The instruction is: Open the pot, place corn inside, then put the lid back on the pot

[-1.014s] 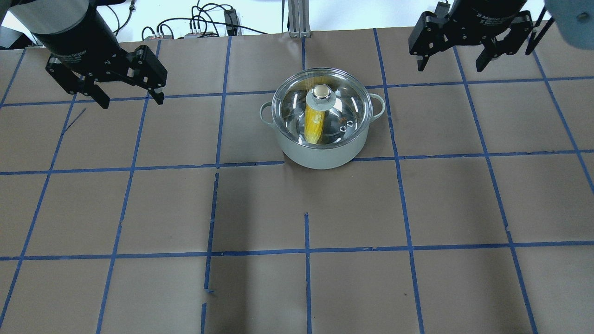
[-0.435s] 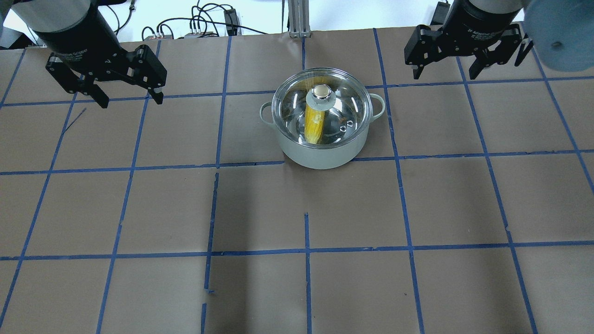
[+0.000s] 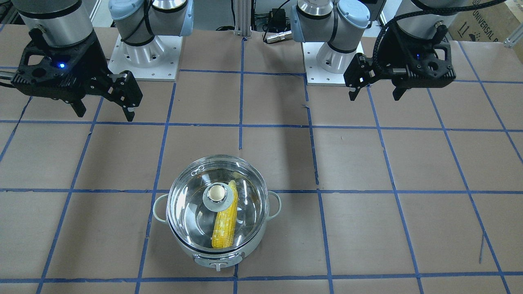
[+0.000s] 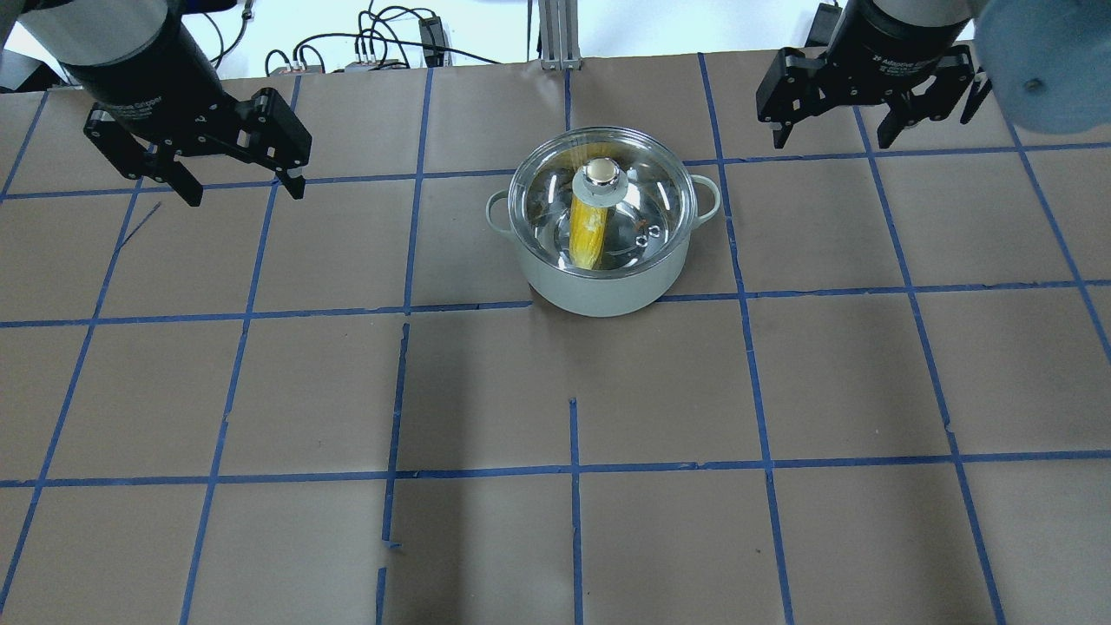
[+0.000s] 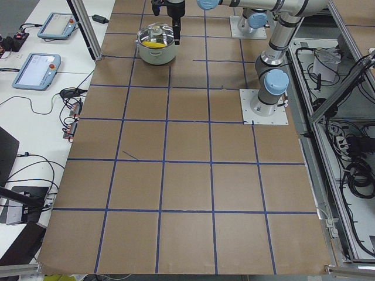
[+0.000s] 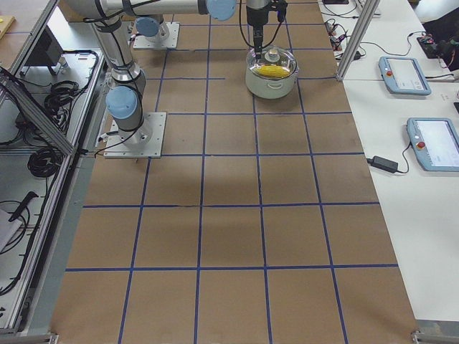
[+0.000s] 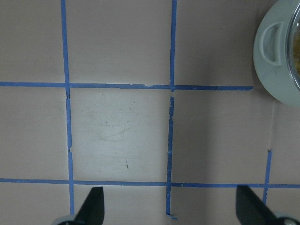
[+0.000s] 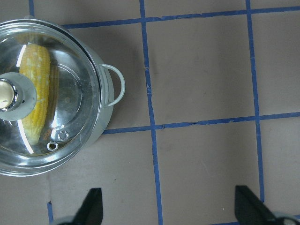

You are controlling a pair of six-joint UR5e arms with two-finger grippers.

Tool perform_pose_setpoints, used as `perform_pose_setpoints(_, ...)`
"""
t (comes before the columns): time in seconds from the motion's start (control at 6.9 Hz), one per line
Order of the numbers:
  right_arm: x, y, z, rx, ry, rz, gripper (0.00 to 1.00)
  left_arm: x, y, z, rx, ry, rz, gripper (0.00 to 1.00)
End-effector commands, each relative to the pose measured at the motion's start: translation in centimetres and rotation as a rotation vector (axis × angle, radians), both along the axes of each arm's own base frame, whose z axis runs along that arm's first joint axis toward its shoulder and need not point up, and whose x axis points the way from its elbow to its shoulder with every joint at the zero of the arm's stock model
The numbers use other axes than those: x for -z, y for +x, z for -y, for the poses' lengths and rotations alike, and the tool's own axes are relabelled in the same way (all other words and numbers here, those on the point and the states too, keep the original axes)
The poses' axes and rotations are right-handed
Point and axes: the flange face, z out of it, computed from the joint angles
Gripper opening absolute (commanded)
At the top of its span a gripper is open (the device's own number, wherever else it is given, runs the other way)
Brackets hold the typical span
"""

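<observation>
The pale green pot stands at the table's far middle. The clear glass lid sits on it, knob up. The yellow corn lies inside, seen through the glass. They also show in the front view: pot, lid, corn. The right wrist view shows the lid over the corn. My left gripper is open and empty, well left of the pot. My right gripper is open and empty, to the pot's right and farther back.
Cables and an aluminium post lie beyond the table's far edge. The arm bases stand at the robot's side of the table. The left wrist view shows the pot's side handle at top right.
My right gripper has lowered slightly. My left gripper has barely moved. The pot, lid and corn have not moved.
</observation>
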Motion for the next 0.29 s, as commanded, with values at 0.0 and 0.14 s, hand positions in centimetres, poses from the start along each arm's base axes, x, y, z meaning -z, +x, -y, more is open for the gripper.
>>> perform_pose_setpoints(0.0, -0.21, -0.09, -0.08, 0.003, -0.004, -0.002, 0.99, -0.18, 0.03, 0.25, 0.0, -0.005, 0.002, 1.0)
perform_pose_setpoints(0.14, -0.21, -0.02, -0.1, 0.003, -0.004, -0.001, 0.99, -0.03, 0.02, 0.17, 0.0, -0.002, 0.001, 1.0)
